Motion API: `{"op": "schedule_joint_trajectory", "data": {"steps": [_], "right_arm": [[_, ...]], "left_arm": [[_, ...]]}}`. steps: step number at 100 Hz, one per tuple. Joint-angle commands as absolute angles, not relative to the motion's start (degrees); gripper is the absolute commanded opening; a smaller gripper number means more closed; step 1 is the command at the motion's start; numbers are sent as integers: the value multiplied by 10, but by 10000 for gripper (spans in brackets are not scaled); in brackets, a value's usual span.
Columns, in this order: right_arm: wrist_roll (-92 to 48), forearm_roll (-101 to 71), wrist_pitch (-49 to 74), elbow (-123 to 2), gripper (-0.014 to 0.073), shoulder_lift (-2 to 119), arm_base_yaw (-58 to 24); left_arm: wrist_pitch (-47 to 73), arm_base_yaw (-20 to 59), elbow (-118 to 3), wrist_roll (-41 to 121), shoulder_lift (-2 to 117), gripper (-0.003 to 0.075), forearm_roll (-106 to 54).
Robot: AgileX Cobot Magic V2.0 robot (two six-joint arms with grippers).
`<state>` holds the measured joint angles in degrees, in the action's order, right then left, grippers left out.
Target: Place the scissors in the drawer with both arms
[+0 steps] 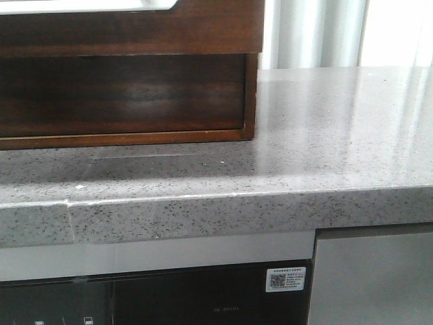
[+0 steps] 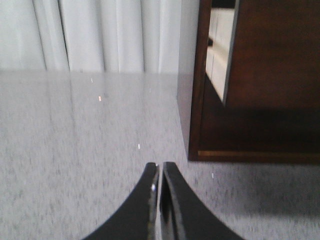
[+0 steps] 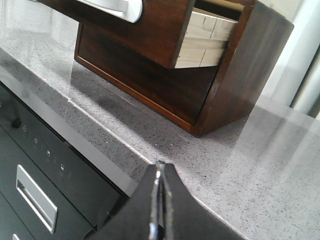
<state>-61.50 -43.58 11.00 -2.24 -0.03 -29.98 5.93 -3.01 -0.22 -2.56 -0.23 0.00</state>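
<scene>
The scissors are not in any view. The drawer [image 1: 135,27] is the upper one of a dark reddish-brown wooden cabinet [image 1: 250,95] and stands pulled out, whitish along its top. It also shows in the right wrist view [image 3: 150,30] with its pale wooden side [image 3: 205,42]. My left gripper [image 2: 160,167] is shut and empty, low over the grey countertop, beside the cabinet's corner [image 2: 195,100]. My right gripper [image 3: 160,167] is shut and empty over the counter's front edge, in front of the cabinet. Neither gripper shows in the front view.
The speckled grey countertop [image 1: 325,135] runs to a front edge [image 1: 203,217]. Below it is a black appliance front [image 3: 45,165] with a metal handle [image 3: 37,197]. A second, recessed drawer front [image 1: 122,95] sits under the open one. White curtains [image 2: 100,35] hang behind.
</scene>
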Motion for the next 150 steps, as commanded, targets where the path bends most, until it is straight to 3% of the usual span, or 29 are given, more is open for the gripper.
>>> {"op": "schedule_joint_trajectory", "data": {"steps": [1, 15, 104, 134, 140, 150], "right_arm": [[-617, -445, 80, -36, -46, 4, -297], [-617, -445, 80, -36, -46, 4, -297], [-617, -445, 80, -36, -46, 4, -297], [-615, -413, -63, -35, -46, 4, -297], [-553, -358, -87, -35, -46, 4, -296], [-337, -190, -110, -32, -46, 4, -284]], "left_arm": [[69, -32, 10, -38, -22, -20, -4], [163, -32, 10, -76, -22, -20, -8], [166, -32, 10, -75, -22, -20, -9], [166, -32, 10, -75, -22, -20, -9], [166, -32, 10, -75, -22, -20, -9], [166, -32, 10, -75, -22, -20, -9]]}}
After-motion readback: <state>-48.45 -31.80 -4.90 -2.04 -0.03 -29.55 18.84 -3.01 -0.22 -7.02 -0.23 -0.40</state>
